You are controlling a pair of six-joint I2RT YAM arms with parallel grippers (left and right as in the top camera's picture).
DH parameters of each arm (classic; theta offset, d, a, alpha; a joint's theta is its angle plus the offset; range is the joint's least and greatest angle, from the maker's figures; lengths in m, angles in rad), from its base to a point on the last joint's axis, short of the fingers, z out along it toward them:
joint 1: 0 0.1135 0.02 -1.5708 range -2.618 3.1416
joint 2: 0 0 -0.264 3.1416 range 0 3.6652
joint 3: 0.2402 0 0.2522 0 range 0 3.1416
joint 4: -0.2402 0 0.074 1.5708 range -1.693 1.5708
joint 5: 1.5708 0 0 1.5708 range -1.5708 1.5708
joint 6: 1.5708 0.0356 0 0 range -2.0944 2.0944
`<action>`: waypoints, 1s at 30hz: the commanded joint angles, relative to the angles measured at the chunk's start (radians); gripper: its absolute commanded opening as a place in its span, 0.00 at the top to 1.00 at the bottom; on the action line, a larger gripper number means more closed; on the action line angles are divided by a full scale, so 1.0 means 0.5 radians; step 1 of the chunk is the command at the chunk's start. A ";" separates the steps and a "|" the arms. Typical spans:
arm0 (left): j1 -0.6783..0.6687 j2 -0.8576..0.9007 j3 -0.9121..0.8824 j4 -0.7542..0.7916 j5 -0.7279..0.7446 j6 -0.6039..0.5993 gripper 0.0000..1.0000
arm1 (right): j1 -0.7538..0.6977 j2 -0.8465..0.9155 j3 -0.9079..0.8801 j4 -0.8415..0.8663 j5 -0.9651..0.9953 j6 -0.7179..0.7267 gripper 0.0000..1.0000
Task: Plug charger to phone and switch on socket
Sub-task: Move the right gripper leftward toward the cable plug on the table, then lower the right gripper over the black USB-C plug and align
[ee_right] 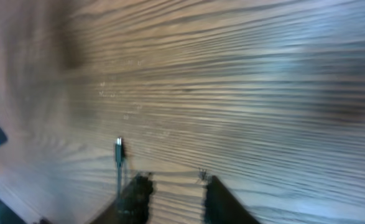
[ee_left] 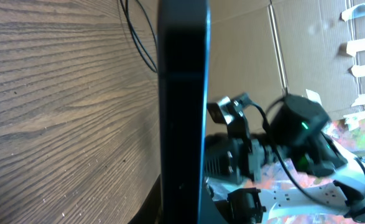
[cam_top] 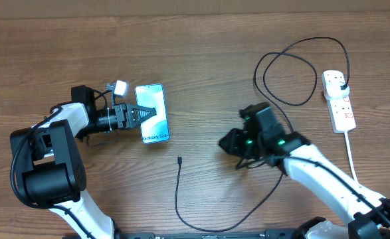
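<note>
The phone (cam_top: 153, 114), its light-blue screen lit and facing up, is held above the table left of centre with my left gripper (cam_top: 143, 113) shut on its long left side. In the left wrist view its dark edge (ee_left: 182, 112) fills the middle. The charger's connector tip (cam_top: 180, 159) rests loose on the table below the phone. Its black cable (cam_top: 179, 199) curves right under my right arm and loops up to a black plug (cam_top: 341, 84) in the white socket (cam_top: 342, 109). My right gripper (cam_top: 225, 143) hovers right of the tip. Its jaws (ee_right: 173, 183) stand partly open over bare wood, with the tip (ee_right: 118, 149) just left of them.
The cable makes a wide loop (cam_top: 288, 70) at the back right. The socket's white cord (cam_top: 351, 156) runs toward the front right, beside my right arm (cam_top: 314, 169). My left arm's base (cam_top: 136, 234) fills the front left.
</note>
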 commanded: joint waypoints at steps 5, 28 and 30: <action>0.006 -0.045 0.007 0.006 0.076 -0.020 0.96 | 0.426 0.005 0.011 0.214 0.384 0.066 0.50; 0.006 -0.045 0.007 0.008 0.031 -0.082 0.96 | 0.732 0.141 0.011 0.401 0.496 0.117 0.26; 0.006 -0.045 0.007 0.008 0.031 -0.082 0.96 | 0.732 0.141 0.011 0.420 0.493 0.117 0.41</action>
